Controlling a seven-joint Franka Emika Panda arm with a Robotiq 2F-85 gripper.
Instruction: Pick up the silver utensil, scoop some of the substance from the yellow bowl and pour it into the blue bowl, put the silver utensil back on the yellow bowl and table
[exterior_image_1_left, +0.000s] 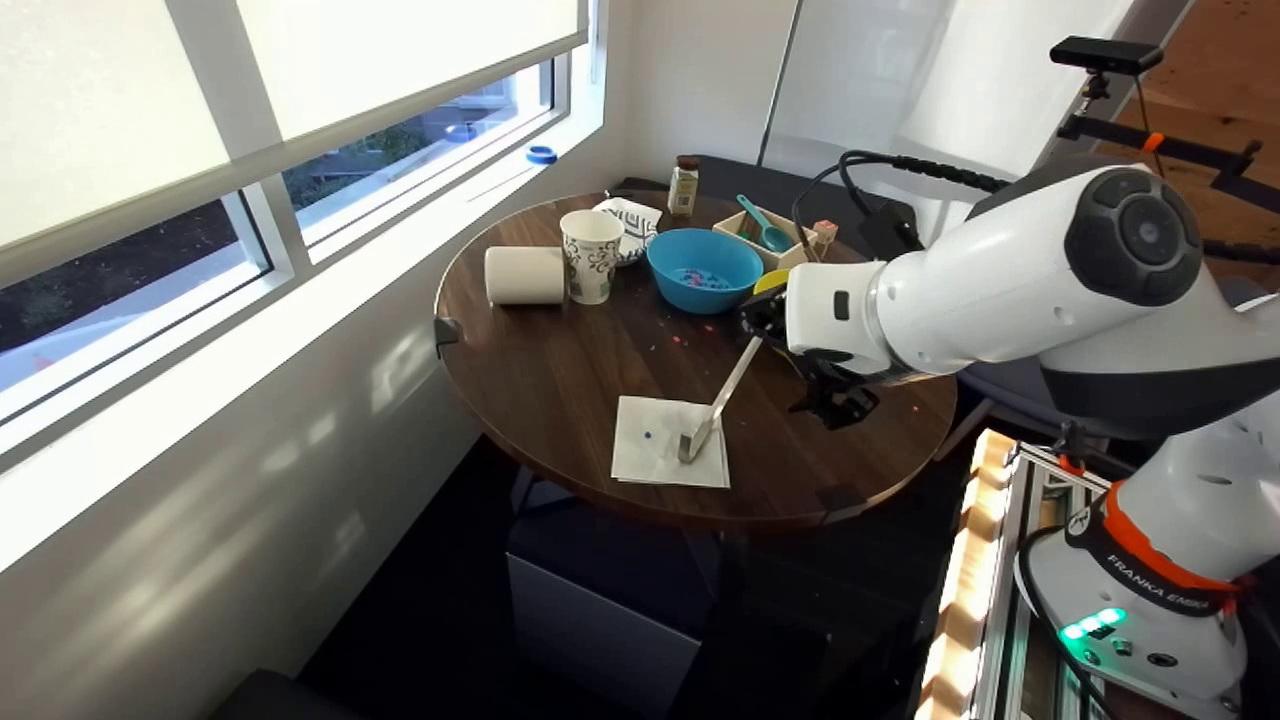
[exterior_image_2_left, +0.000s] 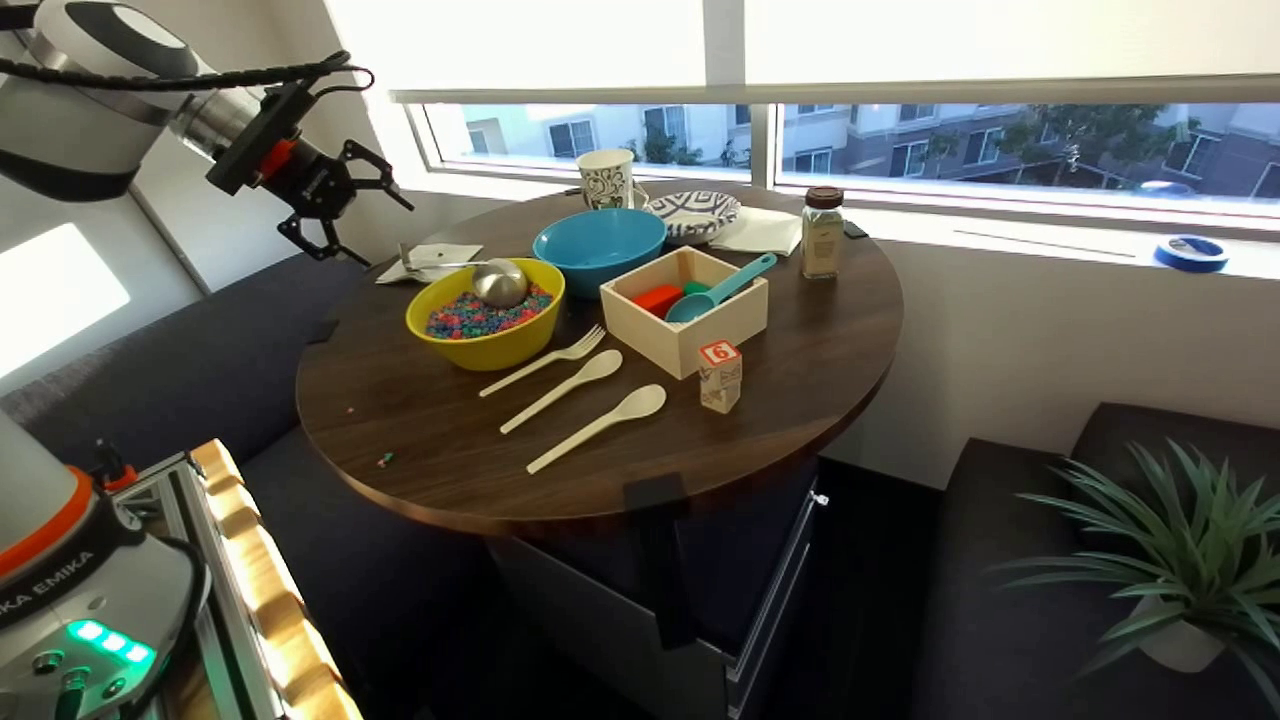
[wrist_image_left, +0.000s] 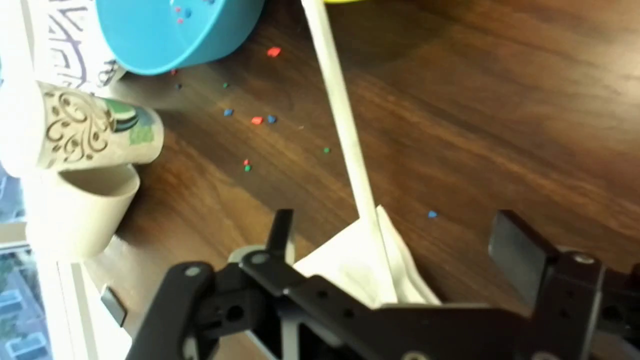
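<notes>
- At left in an exterior view, the gripper (exterior_image_2_left: 389, 235) hangs in the air, fingers spread wide.
- Then a white napkin (exterior_image_2_left: 450, 254) lies on the tabletop (exterior_image_2_left: 450, 460); the handle of the ladle (exterior_image_2_left: 500, 284) reaches over it.
- The ladle's round end lies in the yellow bowl (exterior_image_2_left: 500, 350), upon small coloured bits (exterior_image_2_left: 480, 318).
- Just beside stands the blue bowl (exterior_image_2_left: 595, 243), with some bits inside.
- After it comes a wooden box (exterior_image_2_left: 640, 331).
</notes>
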